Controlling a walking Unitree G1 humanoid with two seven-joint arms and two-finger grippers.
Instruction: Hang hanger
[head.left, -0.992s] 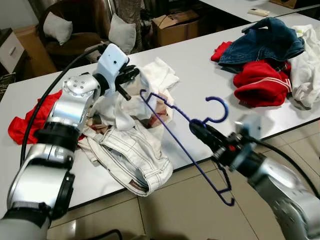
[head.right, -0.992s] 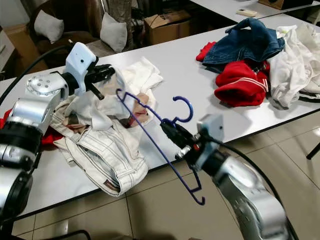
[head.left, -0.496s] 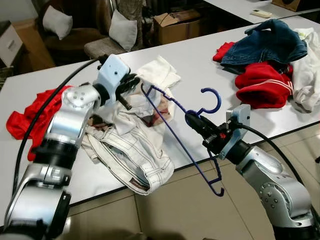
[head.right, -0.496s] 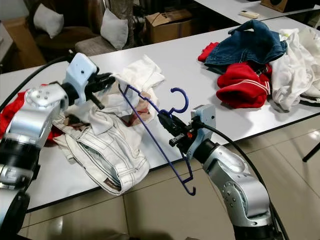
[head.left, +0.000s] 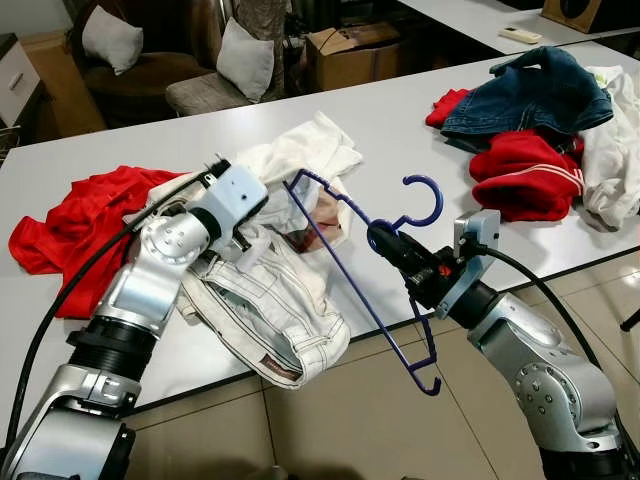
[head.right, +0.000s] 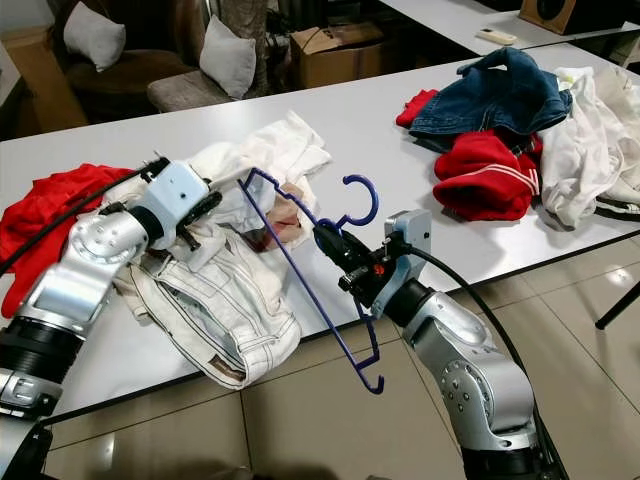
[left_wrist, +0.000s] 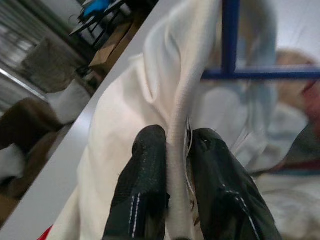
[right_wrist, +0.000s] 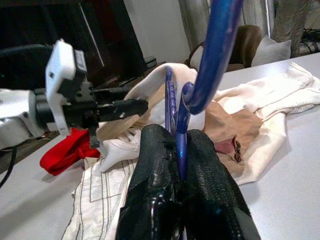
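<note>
a long white table (head.left: 400, 150) stands on a tiled floor (head.left: 380, 420). on it lie a red garment (head.left: 75, 215), cream trousers (head.left: 275, 310) with a white top (head.left: 300, 155), and a heap of denim, red and white clothes (head.left: 535, 130).

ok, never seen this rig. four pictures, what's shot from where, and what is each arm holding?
It is a humanoid robot with two silver arms. The two wide pictures come from its head camera, looking down at a white table. The two close-ups come from cameras on its wrists, looking along the black fingers. The right end effector is shut on a blue wire hanger, held just under its hook. The left end effector pinches a fold of a cream-white garment that lies on the table beside cream jeans. Also on the table: a red cloth at the left, and a pile of blue denim, red and white clothes at the right.
</note>
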